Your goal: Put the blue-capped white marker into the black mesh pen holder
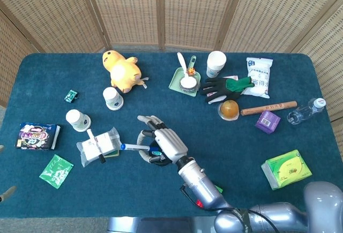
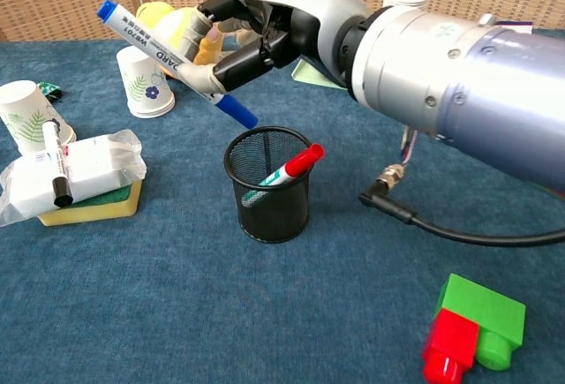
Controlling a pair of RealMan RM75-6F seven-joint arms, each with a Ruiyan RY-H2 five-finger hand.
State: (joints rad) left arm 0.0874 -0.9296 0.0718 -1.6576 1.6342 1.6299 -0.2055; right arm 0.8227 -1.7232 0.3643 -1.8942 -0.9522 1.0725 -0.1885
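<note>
The right hand (image 2: 265,35) pinches the blue-capped white marker (image 2: 168,50) between thumb and fingers, the other fingers stretched out, clear of its barrel. The marker is held in the air, tilted, its lower blue end just above the rim of the black mesh pen holder (image 2: 269,185) on the holder's far-left side, its upper blue end pointing up and away toward the small white paper cup with a blue flower print (image 2: 146,81). It is not inside the holder.

From the head view the right hand (image 1: 162,144) lies over the holder and hides most of it, with the marker (image 1: 134,147) sticking out sideways toward the clear-wrapped white packet (image 1: 99,146).

Inside the holder a red-capped marker with a green band (image 2: 284,172) leans against the rim, its red cap poking out at the near-right side.

On the dark blue cloth worktop (image 2: 132,313), well left of the holder, the clear-wrapped packet (image 2: 75,170) rests on a yellow-and-green sponge (image 2: 88,207), with a black-capped white marker (image 2: 56,163) lying across it. Beyond the holder sits a yellow plush duck (image 2: 181,35). Near right of the holder stand a green and red toy brick pair (image 2: 472,327).

The left hand cannot be made out well enough to tell its state.
</note>
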